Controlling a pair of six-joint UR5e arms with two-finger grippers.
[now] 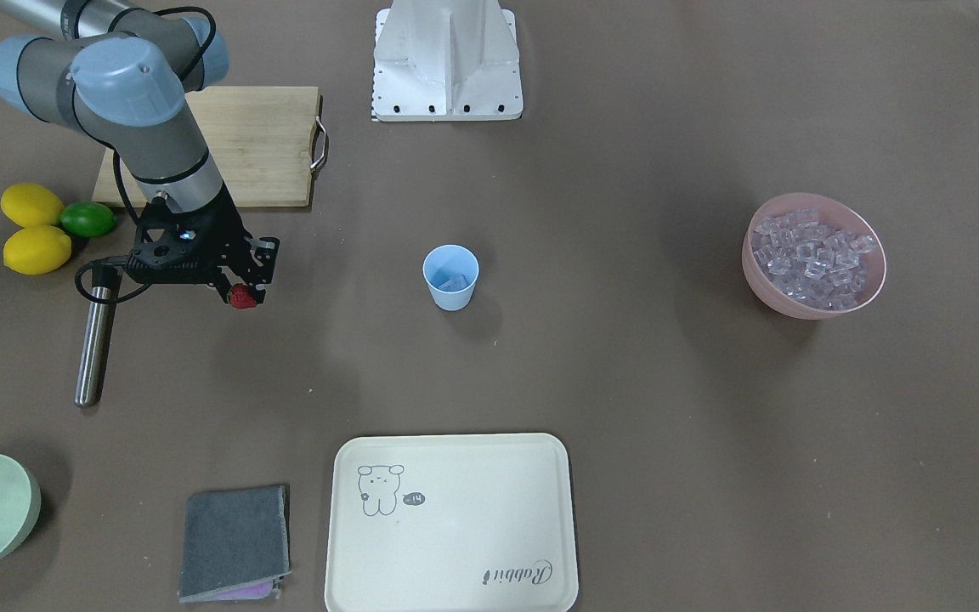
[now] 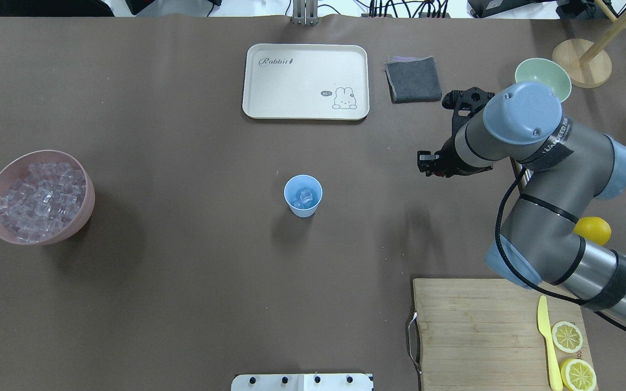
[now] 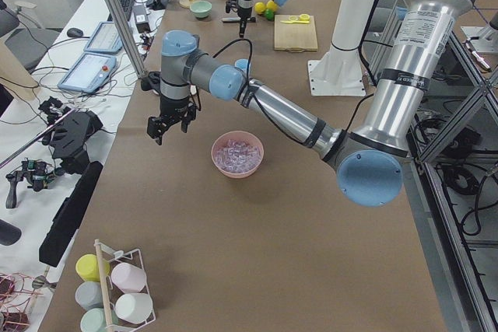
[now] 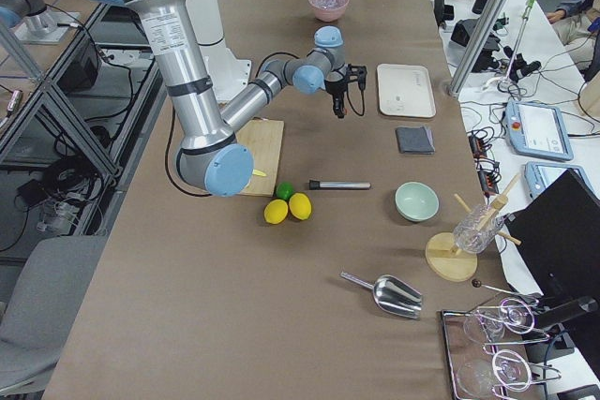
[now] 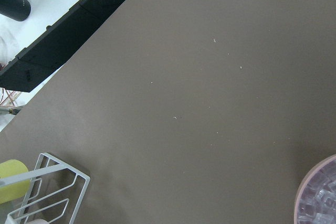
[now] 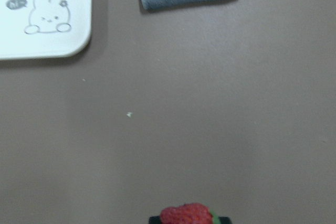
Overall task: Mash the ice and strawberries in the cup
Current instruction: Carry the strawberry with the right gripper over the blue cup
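Strawberry [image 6: 185,214], likely soft and bruisable, gripped mid-body by right claw [image 1: 241,293] at three o'clock of cup [image 2: 302,195] overhead; left claw [image 3: 162,131] open and empty.

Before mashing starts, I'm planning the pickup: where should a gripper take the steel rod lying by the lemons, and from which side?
Probably from straight above, jaws across the steel rod away from its dark end: it lies flat, slim and round, and that leaves the dark end free for the cup.
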